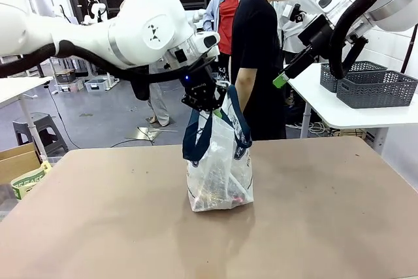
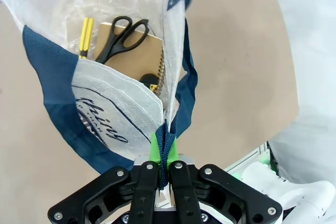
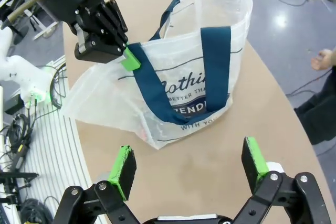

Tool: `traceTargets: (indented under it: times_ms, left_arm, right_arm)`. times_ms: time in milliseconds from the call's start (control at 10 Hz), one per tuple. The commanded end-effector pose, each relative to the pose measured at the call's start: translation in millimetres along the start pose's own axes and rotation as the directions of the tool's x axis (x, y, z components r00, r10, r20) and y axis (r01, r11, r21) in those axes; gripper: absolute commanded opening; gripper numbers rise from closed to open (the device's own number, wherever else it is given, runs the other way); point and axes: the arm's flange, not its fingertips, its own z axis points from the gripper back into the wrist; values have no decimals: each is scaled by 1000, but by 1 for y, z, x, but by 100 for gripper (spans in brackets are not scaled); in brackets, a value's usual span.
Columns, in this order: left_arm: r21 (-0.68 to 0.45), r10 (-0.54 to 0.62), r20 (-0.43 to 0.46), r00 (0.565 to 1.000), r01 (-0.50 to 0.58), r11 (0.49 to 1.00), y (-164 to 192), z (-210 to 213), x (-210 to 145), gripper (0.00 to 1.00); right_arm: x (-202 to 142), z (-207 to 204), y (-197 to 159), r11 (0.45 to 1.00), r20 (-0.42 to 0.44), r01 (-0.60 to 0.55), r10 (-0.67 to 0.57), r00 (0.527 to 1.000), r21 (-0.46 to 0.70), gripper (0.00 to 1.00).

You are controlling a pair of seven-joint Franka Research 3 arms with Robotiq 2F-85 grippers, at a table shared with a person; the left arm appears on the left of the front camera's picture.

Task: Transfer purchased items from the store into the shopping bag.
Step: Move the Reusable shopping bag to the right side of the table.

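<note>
The left arm reached across the middle, its left gripper point(image 1: 208, 104) pointing down with jaws clamped together. The right gripper point(image 3: 189, 167) hung raised, green pads point(image 3: 125, 167) spread wide apart.
</note>
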Motion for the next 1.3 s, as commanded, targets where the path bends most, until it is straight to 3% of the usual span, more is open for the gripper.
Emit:
traceTargets:
  times_ms: [0,500,900,1200]
  left_arm:
    - [76,-44,-14,999,45,996,-22,39,31,0]
    - [222,-118,-18,993,119,968,-2,141,40,0]
    - [315,-80,-3,997,77,946,54,229,-13,0]
    - [354,-44,52,998,23,935,115,277,-51,0]
  right_arm:
    - [-1,-2,0,1000,-3,-6,6,1000,6,100]
    - [-1,-2,0,1000,-3,-6,6,1000,6,100]
    - [-1,-2,0,1000,-3,-6,6,1000,6,100]
    - [-1,-2,0,1000,-3,-6,6,1000,6,100]
